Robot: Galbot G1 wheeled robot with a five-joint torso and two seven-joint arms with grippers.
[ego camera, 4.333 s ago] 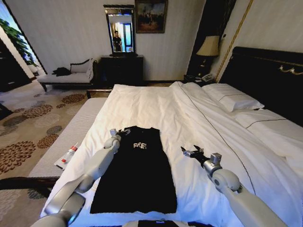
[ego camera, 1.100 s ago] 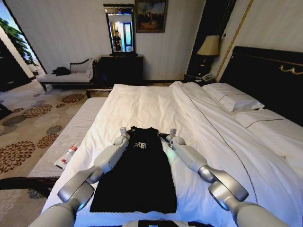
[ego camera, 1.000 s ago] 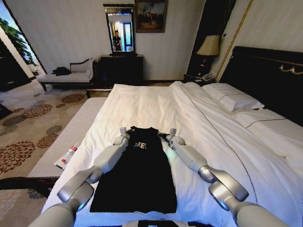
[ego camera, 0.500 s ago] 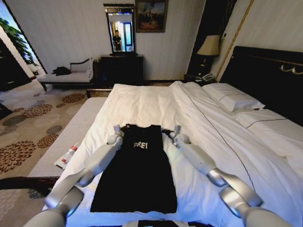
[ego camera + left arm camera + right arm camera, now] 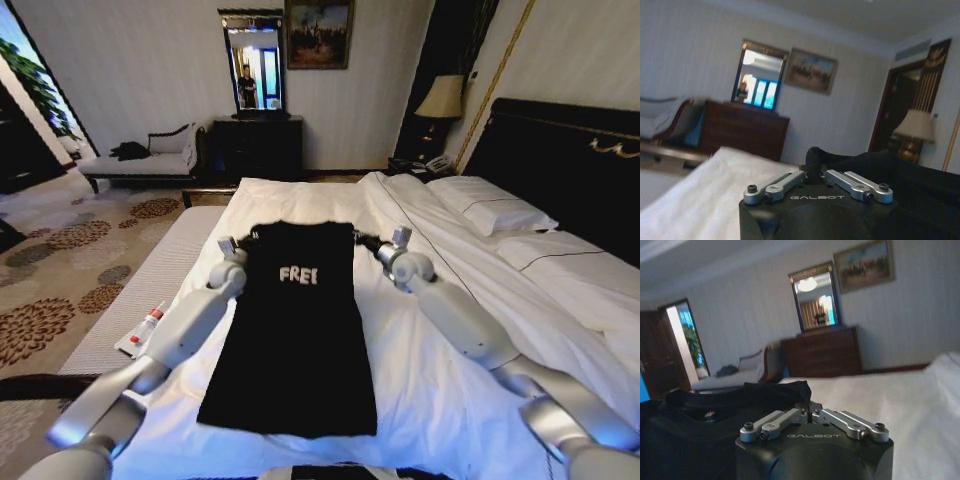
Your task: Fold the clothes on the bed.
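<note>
A black T-shirt (image 5: pixel 295 330) with white lettering is held up by its far shoulders above the white duvet of the bed (image 5: pixel 420 270), its near hem resting on the duvet. The left gripper (image 5: pixel 238 243) pinches the left shoulder, fingers (image 5: pixel 785 181) closed on fabric. The right gripper (image 5: pixel 372 243) pinches the right shoulder, fingers (image 5: pixel 782 419) likewise closed on fabric. A wooden dresser (image 5: pixel 255 145) stands by the far wall.

We see a dimly lit room, daylight entering at the head view's far left; its edges bow outward. Both wrist views look soft and bluish, their backgrounds blurred.
</note>
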